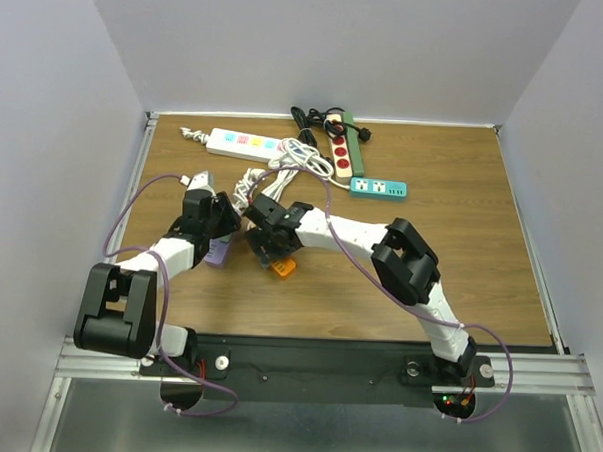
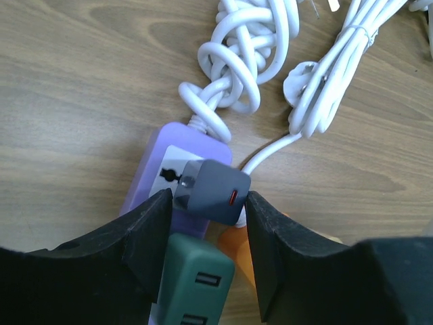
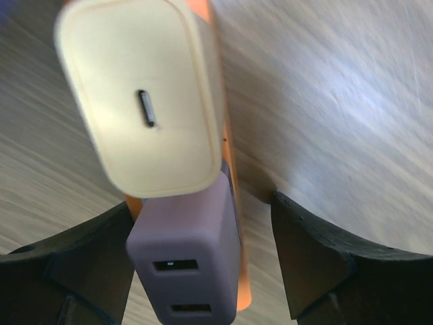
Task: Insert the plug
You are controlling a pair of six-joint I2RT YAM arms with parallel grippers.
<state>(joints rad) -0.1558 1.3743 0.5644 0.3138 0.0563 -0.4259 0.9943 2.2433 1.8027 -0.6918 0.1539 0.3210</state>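
Observation:
A purple power strip (image 2: 150, 177) lies on the wooden table, also in the top view (image 1: 218, 251). A dark green USB charger (image 2: 196, 277) sits in it. My left gripper (image 2: 208, 200) is shut on a grey-blue plug (image 2: 213, 193), which is tilted over the strip's white socket face (image 2: 166, 177). My right gripper (image 3: 203, 206) is open around a purple USB charger (image 3: 186, 264) and close under a cream charger (image 3: 145, 101), both sitting in an orange power strip (image 3: 230, 203). In the top view both grippers are left of table centre, the left one over the purple strip and the right one over the orange strip (image 1: 283, 268).
A knot of white cable (image 2: 237, 68) and a bundled white cord (image 2: 331, 88) lie just beyond the purple strip. At the back stand a white strip with coloured switches (image 1: 243, 141), a beige strip with red switches (image 1: 340, 153), a teal strip (image 1: 378, 188) and black cable (image 1: 311, 121).

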